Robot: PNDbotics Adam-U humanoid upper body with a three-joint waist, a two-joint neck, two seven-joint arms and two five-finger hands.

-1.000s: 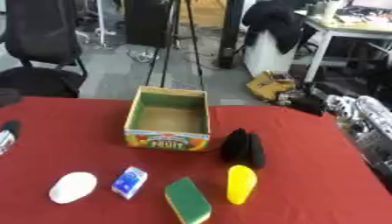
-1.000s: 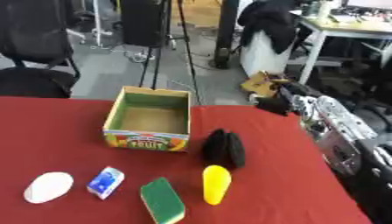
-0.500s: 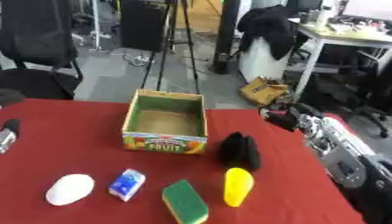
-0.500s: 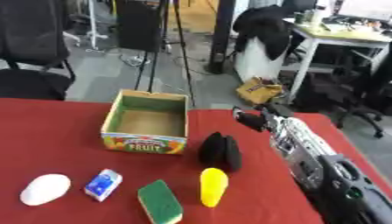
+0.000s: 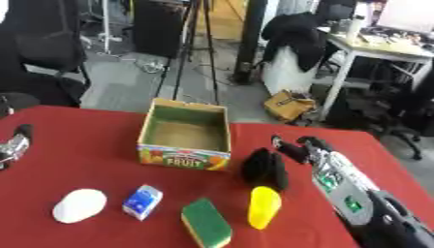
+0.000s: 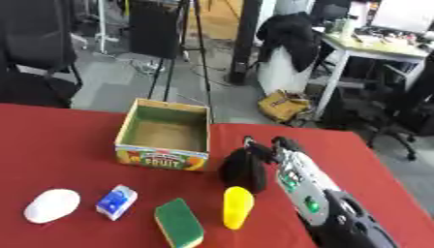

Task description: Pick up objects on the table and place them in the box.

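An open cardboard fruit box (image 5: 186,138) stands mid-table, nothing visible inside. In front of it lie a black object (image 5: 264,167), a yellow object (image 5: 264,207), a green and yellow sponge (image 5: 206,223), a small blue and white carton (image 5: 142,201) and a white oval object (image 5: 80,205). My right hand (image 5: 293,147) reaches in from the lower right, its dark fingers in the air above the black object, still short of it; whether they curl is blurred. My left hand (image 5: 14,144) shows at the left edge, idle, fingers unclear.
The table has a red cloth (image 5: 76,131). Beyond its far edge are office chairs (image 5: 47,53), a tripod (image 5: 196,43), a white desk (image 5: 386,53) with a dark coat (image 5: 292,34) and a tan bag (image 5: 288,105) on the floor.
My right arm has swung in from the right edge toward the middle and its hand now is in the air above the black object. The camera has tilted a little. The objects have not moved.
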